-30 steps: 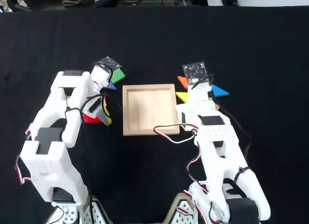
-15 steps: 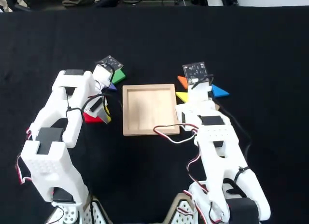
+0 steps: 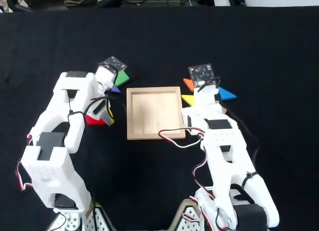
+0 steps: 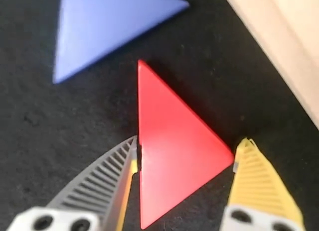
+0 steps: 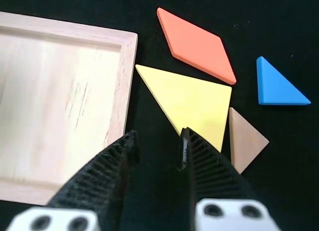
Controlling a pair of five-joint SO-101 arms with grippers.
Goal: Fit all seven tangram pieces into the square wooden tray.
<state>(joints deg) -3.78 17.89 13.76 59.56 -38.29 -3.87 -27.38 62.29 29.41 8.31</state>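
**A:** Where is the left gripper [image 4: 189, 144]?

**B:** On the left side of the wooden tray [image 3: 149, 136], low over the red triangle [image 4: 164, 116]. The triangle lies flat on the desk [image 3: 159, 42] near the tray's rim. The fingers have closed, one tip at each side of the piece.

**A:** So the lift is next. Any advice?

**B:** One tip sits close to a corner, so I'd expect the piece to twist or squirt toward the purple triangle [image 4: 99, 27]. Keep the squeeze gentle, and lift above the rim before crossing.

**A:** And the right gripper [image 5: 158, 136]?

**B:** It hovers on the tray's other side, by the yellow triangle [image 5: 192, 99]. Its fingers are slightly parted and hold nothing.
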